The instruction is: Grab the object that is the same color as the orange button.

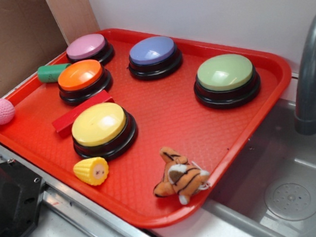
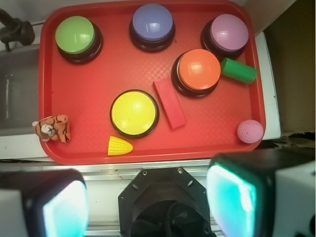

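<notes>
The small orange plush tiger (image 1: 180,178) lies on its side at the near right edge of the red tray (image 1: 164,123). In the wrist view the tiger (image 2: 53,128) is at the tray's lower left corner. The orange button (image 1: 82,80) stands at the tray's back left; in the wrist view the button (image 2: 198,70) is right of centre. My gripper (image 2: 148,202) is open and empty, its two pads wide apart, hovering high above the counter in front of the tray. The gripper does not show in the exterior view.
On the tray: yellow button (image 2: 134,112), pink button (image 2: 228,33), blue button (image 2: 152,23), green button (image 2: 76,36), red flat block (image 2: 169,102), yellow corn toy (image 2: 119,146), green cylinder (image 2: 238,70), pink ball (image 2: 250,131). A sink with a grey faucet (image 1: 310,76) lies right.
</notes>
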You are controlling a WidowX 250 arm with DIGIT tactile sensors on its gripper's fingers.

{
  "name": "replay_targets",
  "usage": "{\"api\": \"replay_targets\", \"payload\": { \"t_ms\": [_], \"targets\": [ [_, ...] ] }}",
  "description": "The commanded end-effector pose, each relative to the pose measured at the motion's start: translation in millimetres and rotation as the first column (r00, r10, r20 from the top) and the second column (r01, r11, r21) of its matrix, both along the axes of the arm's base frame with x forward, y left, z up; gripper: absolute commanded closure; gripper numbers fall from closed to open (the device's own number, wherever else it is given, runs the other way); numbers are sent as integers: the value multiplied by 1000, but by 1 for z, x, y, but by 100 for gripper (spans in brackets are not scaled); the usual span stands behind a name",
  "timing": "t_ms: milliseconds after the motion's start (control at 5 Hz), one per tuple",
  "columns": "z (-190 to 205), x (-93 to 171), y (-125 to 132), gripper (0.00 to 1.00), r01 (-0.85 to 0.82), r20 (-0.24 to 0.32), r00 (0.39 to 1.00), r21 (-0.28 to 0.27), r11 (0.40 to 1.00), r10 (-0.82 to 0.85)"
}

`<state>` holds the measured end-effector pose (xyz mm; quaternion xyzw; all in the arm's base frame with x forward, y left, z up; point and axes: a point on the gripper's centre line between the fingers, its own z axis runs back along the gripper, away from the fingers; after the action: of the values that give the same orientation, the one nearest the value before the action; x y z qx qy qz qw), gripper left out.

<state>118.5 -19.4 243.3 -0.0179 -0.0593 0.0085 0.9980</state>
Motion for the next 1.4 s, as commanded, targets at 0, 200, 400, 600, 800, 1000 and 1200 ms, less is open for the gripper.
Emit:
{"api": "replay_targets", "payload": {
  "t_ms": [0,200,400,600,800,1000,1200],
  "targets": [
    [0,0,0,0,0,0,1000,0,1000,0],
    [-6,19,-17,0,247,18,969,22,969,-247],
    [-13,24,-31,0,421,48,906,-6,907,-420],
    [-20,27,-46,0,565,84,823,-27,825,-561],
    [-37,29,-60,0,722,178,688,-72,688,-704],
    [-57,33,-81,0,824,155,563,-31,566,-812],
    [-86,43,-103,0,931,249,356,-10,366,-901]
  ]
}}
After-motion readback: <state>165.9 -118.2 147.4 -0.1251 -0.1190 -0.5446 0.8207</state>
